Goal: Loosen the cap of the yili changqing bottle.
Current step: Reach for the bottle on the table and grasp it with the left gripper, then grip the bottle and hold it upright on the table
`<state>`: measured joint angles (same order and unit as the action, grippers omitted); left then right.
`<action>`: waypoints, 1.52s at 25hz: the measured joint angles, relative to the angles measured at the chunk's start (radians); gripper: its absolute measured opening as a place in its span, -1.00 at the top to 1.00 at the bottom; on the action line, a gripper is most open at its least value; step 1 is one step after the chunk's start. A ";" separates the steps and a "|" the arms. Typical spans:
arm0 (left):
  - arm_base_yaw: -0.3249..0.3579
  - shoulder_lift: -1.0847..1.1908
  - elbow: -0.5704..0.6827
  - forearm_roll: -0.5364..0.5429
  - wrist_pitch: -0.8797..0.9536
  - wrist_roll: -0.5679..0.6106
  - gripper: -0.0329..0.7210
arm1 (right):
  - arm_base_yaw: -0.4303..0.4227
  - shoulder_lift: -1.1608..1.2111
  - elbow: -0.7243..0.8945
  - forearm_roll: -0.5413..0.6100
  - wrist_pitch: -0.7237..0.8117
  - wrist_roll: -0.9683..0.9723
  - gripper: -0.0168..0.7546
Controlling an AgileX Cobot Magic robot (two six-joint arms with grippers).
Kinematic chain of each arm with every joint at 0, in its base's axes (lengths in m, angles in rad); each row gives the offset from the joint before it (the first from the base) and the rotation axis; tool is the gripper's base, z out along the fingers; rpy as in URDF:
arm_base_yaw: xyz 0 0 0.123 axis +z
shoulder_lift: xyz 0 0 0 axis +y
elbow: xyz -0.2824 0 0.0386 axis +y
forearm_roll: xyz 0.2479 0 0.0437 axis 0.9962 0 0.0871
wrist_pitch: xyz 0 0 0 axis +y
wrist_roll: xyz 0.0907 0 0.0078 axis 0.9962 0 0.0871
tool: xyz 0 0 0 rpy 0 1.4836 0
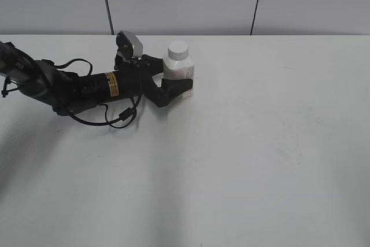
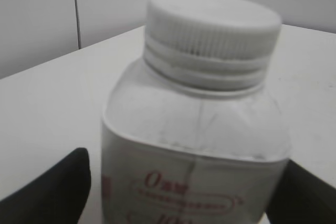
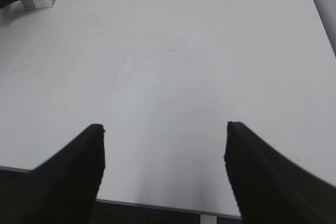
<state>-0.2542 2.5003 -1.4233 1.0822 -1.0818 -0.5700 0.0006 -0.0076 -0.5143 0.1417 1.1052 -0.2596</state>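
**Left arm closes in on the bottle at the far side of the table**

The small squat white plastic bottle with the pinkish printed label [image 1: 178, 67] stands upright toward the back of the white table [image 1: 254, 143]. Its ribbed round white plastic screw cap [image 1: 178, 48] sits on the neck. The left gripper [image 1: 176, 82], lying low along the tabletop, has its black fingers [image 2: 58, 187] closing in on either side of the bottle's body below the cap. The right gripper [image 3: 164, 169] hangs well apart from the bottle, jaws spread wide with only bare table between them.
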 joint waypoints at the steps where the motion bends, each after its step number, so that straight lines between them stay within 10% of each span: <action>1: 0.000 0.002 0.000 -0.001 -0.001 0.000 -0.64 | 0.000 0.000 0.000 0.000 0.000 0.000 -0.51; 22: -0.002 0.006 0.001 0.068 -0.019 -0.002 -0.14 | 0.000 0.000 0.000 0.000 0.000 0.000 -0.51; 38: -0.011 -0.256 0.345 0.278 -0.092 -0.002 -0.13 | 0.000 0.000 0.000 0.000 0.000 0.000 -0.51</action>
<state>-0.2648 2.2443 -1.0781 1.3605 -1.1740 -0.5718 0.0006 -0.0076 -0.5143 0.1417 1.1052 -0.2596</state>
